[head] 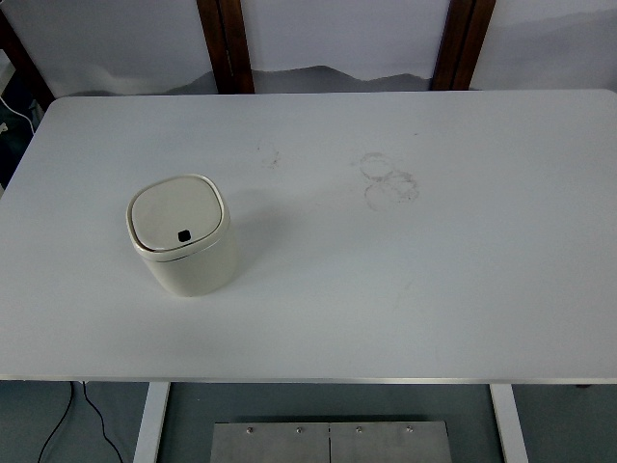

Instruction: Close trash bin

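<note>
**Left of centre: small bin, lid down, no hands in frame**

On the desk's [463, 289] left half stands the bin [183, 236], cream, squarish with rounded corners, upright. Its lid [176, 214] appears seated flat and flush in the rim; a small dark button [183, 235] sits at the lid's near edge. Judged from this, the closing looks done, or nearly so.

Handling, as a guess: thin plastic shell, light, likely empty, smooth sides. A hard sideways touch would slide or tip it. The lid looks stiff and hinged at the far side, so any pressing belongs straight down on the lid's middle, away from the button, which probably springs it open. No side hold seems needed.

Room: bin sits well apart from the left and near edges, and nothing stands beside it. Faint ring marks [388, 179] lie right of centre, flat stains only. Wide bare desk to the right and behind gives free approach from above or from either side.

Neither arm shows, so I cannot tell the state of either hand's fingers.
</note>
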`<state>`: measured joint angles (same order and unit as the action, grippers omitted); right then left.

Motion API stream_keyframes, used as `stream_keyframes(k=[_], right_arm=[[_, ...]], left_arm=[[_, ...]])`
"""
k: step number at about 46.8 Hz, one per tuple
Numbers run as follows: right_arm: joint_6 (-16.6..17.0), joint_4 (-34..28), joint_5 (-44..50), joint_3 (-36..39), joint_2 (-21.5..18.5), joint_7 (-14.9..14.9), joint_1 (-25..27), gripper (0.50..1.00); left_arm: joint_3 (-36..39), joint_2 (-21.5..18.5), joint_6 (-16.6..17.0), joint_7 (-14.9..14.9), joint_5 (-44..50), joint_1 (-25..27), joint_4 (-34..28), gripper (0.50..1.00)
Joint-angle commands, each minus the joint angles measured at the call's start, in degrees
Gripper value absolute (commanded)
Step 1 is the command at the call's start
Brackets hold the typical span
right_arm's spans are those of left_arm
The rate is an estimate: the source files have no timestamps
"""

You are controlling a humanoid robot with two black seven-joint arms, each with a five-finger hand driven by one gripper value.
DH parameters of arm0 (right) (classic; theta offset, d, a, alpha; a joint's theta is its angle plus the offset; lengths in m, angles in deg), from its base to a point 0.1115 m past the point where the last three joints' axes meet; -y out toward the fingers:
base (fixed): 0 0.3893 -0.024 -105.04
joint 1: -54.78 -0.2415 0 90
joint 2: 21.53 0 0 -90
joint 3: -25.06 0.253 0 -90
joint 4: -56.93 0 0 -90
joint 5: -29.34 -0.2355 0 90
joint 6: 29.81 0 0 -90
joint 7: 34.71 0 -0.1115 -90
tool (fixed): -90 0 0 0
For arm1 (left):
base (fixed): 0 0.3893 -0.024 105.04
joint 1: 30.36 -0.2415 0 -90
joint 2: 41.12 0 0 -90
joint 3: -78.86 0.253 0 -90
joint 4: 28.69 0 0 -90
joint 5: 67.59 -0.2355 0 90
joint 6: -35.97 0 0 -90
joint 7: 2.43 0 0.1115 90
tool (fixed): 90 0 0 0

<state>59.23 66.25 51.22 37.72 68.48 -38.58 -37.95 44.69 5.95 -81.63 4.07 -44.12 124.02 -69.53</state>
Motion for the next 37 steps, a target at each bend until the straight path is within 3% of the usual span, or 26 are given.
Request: stream_keyframes(k=[1, 16, 37], right_arm=[[-0.01, 0.0, 0.0, 0.0, 0.0, 0.0, 0.01, 0.995], [-0.01, 0.0, 0.0, 0.0, 0.0, 0.0, 0.01, 0.995], [-0.01, 0.0, 0.0, 0.0, 0.0, 0.0, 0.01, 0.995]], left_arm=[[-1.16, 0.21, 0.0, -0.08, 0.52, -2.14, 0.67, 1.0], [-7.57, 1.09, -0.17, -1.66, 1.22, -11.73, 1.38, 1.0], [-9.16, 2.15, -0.26, -1.84, 2.63, -17.7, 3.84, 1.0]])
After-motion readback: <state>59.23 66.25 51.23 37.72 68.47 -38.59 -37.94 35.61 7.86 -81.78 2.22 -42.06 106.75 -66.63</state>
